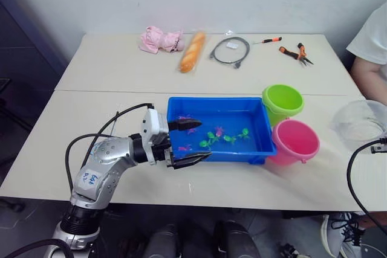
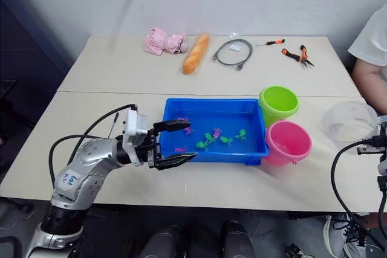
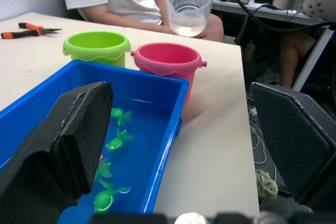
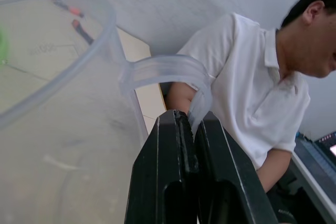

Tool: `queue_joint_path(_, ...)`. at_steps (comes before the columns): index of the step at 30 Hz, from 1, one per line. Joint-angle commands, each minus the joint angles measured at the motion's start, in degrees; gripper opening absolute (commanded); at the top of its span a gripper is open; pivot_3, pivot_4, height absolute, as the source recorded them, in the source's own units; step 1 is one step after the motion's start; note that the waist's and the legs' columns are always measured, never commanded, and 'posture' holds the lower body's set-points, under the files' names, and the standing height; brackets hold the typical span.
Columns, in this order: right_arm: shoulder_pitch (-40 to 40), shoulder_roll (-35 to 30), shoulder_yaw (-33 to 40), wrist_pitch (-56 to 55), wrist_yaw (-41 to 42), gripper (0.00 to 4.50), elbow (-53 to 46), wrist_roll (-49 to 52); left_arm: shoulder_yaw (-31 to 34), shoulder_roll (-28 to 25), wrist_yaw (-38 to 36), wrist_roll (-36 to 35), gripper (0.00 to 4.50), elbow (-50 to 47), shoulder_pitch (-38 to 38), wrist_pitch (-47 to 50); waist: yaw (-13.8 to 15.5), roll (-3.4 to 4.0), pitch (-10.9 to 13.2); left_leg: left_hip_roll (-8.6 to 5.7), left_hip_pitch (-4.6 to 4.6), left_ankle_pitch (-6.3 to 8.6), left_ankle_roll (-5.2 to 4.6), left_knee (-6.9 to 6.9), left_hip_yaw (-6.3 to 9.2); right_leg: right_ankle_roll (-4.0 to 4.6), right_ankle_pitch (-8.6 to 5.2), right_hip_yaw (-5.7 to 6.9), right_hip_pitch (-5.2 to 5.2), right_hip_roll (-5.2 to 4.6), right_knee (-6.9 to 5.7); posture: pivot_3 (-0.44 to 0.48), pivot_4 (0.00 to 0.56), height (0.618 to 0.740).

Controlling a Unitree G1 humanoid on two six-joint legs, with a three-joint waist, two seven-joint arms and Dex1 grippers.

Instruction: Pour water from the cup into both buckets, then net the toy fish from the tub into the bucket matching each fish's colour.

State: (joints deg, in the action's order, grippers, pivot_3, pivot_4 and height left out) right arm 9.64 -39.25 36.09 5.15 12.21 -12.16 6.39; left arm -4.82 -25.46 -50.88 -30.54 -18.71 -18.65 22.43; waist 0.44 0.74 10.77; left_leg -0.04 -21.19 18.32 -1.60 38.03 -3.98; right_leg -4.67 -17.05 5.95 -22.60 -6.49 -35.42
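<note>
The clear cup (image 1: 361,119) is held upright by its side handle (image 4: 173,69), with my right gripper (image 4: 191,116) shut on that handle, to the right of the pink bucket (image 1: 294,140). Behind the pink one stands the lime green bucket (image 1: 282,101). Both stand against the right end of the blue tub (image 1: 233,117), where green toy fish (image 1: 211,137) and pink toy fish (image 1: 219,130) lie in shallow water. My left gripper (image 1: 204,140) is open at the tub's left end, one finger over the water, the other outside the near rim.
A person in a white shirt (image 1: 372,46) sits at the table's right side, close to the cup. Along the far edge lie a pink cloth (image 1: 160,39), a bread loaf (image 1: 192,51), a grey cable (image 1: 230,51), a screwdriver (image 1: 268,40) and pliers (image 1: 296,52).
</note>
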Motion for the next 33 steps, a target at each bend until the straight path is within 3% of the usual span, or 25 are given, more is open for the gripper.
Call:
queue_joint_path(1,0.5,-3.9,0.0,-1.0,1.0,0.08,-5.8,-6.0,-0.8,0.5,-1.3,0.6,4.5,1.7,-2.0,-1.6,0.3,0.01,0.0,0.0,0.01,0.0,0.0,0.0,0.0,0.0,0.0,0.0,0.0,0.0,0.0,0.0,0.15,0.74)
queue_joint_path(9,2.3,-6.8,-1.7,-3.8,3.9,0.08,-6.8,-13.8,-1.2,-1.0,-4.4,3.7,4.5,7.6,-5.6,-4.7,1.0,-0.11,0.1,0.0,-0.03,-0.04,0.04,-0.01,0.01,0.0,0.0,0.04,-0.01,0.06,0.09,0.0,0.15,0.74)
queue_joint_path(33,2.7,-5.4,-1.5,-12.7,1.4,0.08,-5.6,-25.0,-2.5,0.8,-3.2,4.7,4.5,5.8,-3.0,-5.6,0.9,-0.19,0.1,0.01,-0.03,-0.09,0.06,-0.01,0.01,-0.01,0.0,0.04,0.0,0.06,0.11,0.0,0.15,0.74)
